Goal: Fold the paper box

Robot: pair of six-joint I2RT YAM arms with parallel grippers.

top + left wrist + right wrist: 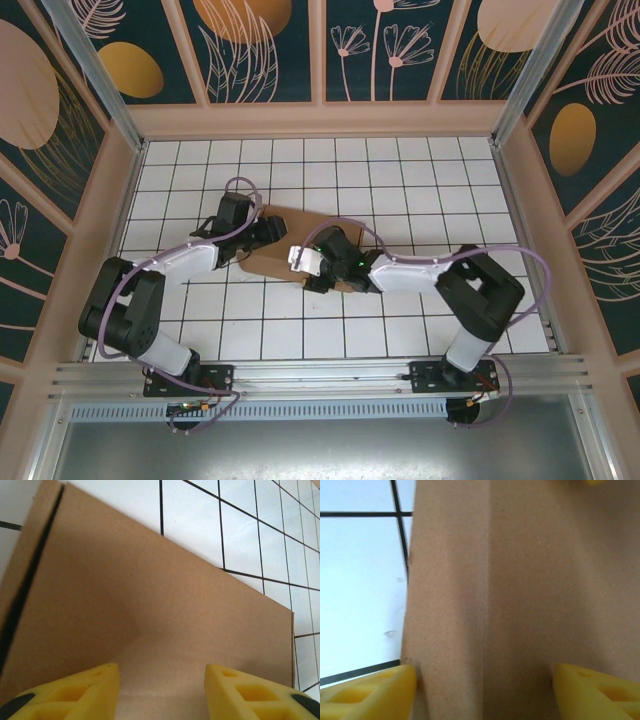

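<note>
Plain brown paper box (288,224) lying flat-ish mid-table on the white tiled table (420,180), with both robot arms bent over it.

From above, the arms cover much of the box, so its flaps and outline are hard to make out. The left gripper (266,232) reaches in at the box's left end; its wrist view shows yellow fingers (80,692) standing apart over a bare panel with a dark slit along its left side. The right gripper (482,690) is also spread wide, straddling a creased fold at the cardboard's edge, clamped on nothing.
</note>
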